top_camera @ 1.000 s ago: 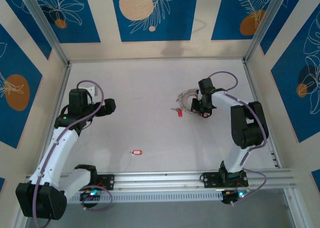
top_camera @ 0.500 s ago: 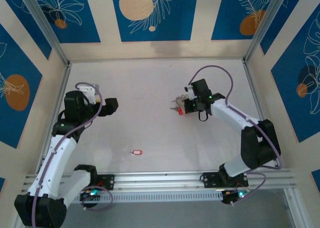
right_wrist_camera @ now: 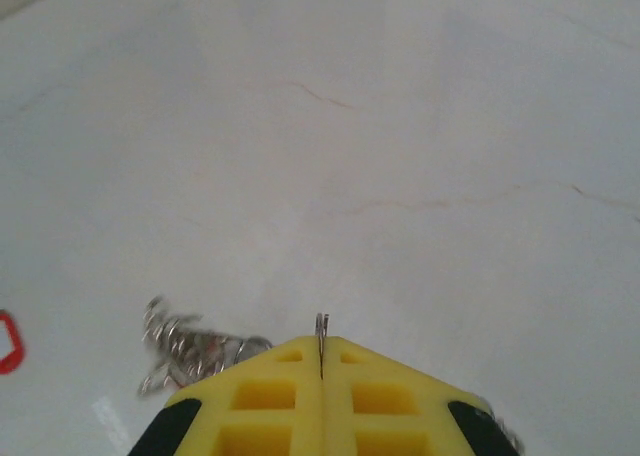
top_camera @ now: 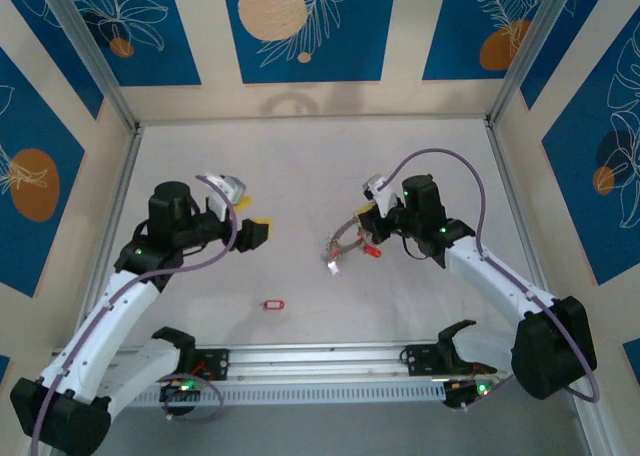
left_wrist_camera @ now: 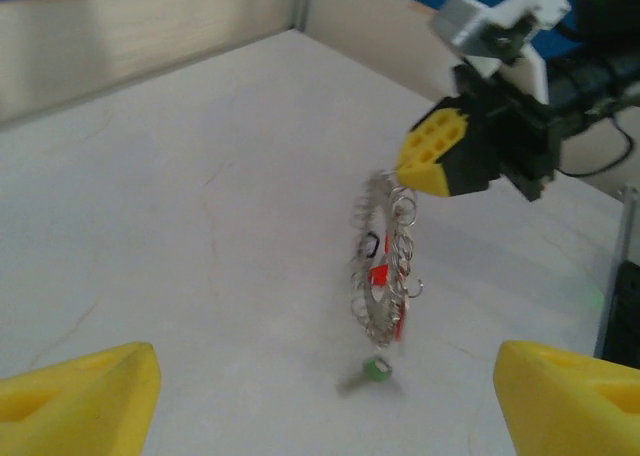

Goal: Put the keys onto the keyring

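Note:
The keyring (left_wrist_camera: pixel 381 266) is a silvery ring hung with small rings and red tags. It dangles upright just above the table, a green tag (left_wrist_camera: pixel 376 369) at its bottom. My right gripper (left_wrist_camera: pixel 442 154) is shut on its top rim, and the thin metal edge (right_wrist_camera: pixel 321 328) sticks out between the closed yellow fingers. From above, the keyring (top_camera: pixel 343 244) hangs left of my right gripper (top_camera: pixel 368 228). One red key (top_camera: pixel 273 304) lies flat on the table nearer the front. My left gripper (top_camera: pixel 255 214) is open and empty, facing the keyring from the left, with its fingers (left_wrist_camera: pixel 80 396) spread wide.
The white table (top_camera: pixel 300 166) is walled by blue and beige panels, with a metal rail (top_camera: pixel 320 358) along the front edge. The red key (right_wrist_camera: pixel 8 341) shows at the left edge of the right wrist view.
My right arm has carried the keyring left, lifting it off the table. My left arm has swung right toward the centre, and its jaws have narrowed slightly.

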Robot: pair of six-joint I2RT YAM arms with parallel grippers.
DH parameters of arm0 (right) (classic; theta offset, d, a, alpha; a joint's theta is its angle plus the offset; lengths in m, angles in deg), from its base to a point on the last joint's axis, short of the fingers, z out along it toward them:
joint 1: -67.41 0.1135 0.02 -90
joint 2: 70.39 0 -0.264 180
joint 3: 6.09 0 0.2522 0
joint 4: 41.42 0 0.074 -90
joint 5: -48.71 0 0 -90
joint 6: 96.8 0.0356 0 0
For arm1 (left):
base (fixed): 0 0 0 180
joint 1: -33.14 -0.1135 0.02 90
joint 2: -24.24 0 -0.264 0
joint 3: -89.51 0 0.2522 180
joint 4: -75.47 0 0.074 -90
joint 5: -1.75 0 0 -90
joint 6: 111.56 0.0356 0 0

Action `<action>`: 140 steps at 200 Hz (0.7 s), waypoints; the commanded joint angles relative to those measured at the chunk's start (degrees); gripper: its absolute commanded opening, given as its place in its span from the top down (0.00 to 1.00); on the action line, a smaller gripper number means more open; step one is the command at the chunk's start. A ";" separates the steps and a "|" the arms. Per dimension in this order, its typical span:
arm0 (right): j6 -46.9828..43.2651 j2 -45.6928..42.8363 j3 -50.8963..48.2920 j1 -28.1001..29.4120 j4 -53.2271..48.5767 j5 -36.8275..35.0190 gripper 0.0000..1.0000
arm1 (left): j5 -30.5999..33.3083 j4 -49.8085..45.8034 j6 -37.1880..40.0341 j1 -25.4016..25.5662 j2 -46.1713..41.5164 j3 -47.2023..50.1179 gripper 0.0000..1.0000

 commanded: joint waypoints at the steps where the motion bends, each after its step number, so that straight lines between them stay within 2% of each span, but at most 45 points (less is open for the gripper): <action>1: -3.29 -2.68 -0.67 0.71 8.56 11.01 1.00 | -0.92 -0.94 7.90 2.76 1.28 -2.71 0.17; 57: -2.47 -5.11 -4.05 3.83 21.62 25.11 1.00 | -1.50 -0.33 17.15 8.23 6.82 -3.47 0.32; 80: -3.80 -4.55 -3.46 6.61 23.03 27.78 1.00 | -2.07 -0.19 19.75 10.73 8.63 -3.90 0.35; 95: -4.27 -3.98 -2.71 8.14 23.62 29.60 1.00 | -3.03 0.16 22.20 12.05 8.72 -3.60 0.41; 140: -4.29 -1.53 -0.61 11.82 25.17 33.55 1.00 | -5.42 4.23 23.54 13.00 5.51 -0.34 0.47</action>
